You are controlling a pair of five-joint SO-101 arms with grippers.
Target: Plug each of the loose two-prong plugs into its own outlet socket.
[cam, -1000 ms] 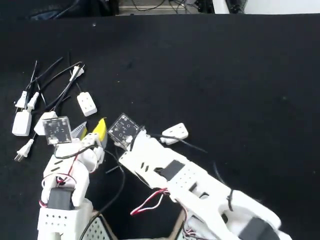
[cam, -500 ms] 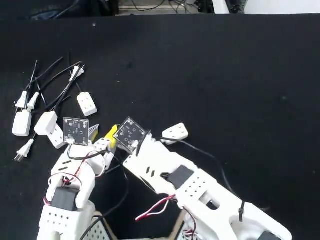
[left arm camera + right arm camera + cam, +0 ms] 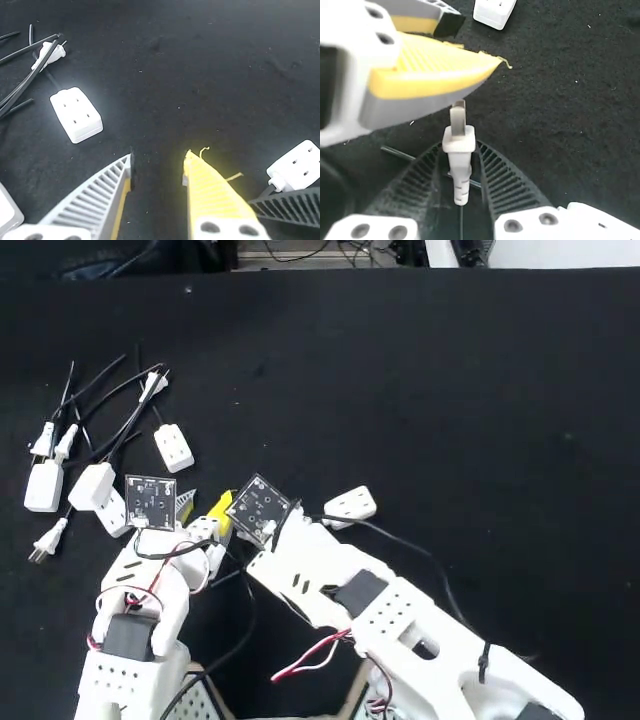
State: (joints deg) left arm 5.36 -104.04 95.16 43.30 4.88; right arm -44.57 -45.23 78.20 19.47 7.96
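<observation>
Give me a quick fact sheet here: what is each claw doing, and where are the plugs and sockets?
Left arm: left gripper open and empty, over the black table
Right arm: right gripper shut on a white two-prong plug, prongs pointing out past the fingertips
Sockets nearby: left socket ahead of the left gripper; right socket beside the right arm
Spare plugs: loose plugs with black cords at the table's left side
Progress: held plug not yet in a socket

Black table cover [image 3: 450,390]: matt, fuzzy cloth. White two-prong plug [image 3: 457,160]: smooth plastic, dull metal prongs. White rectangular outlet socket [image 3: 76,114]: smooth plastic.
</observation>
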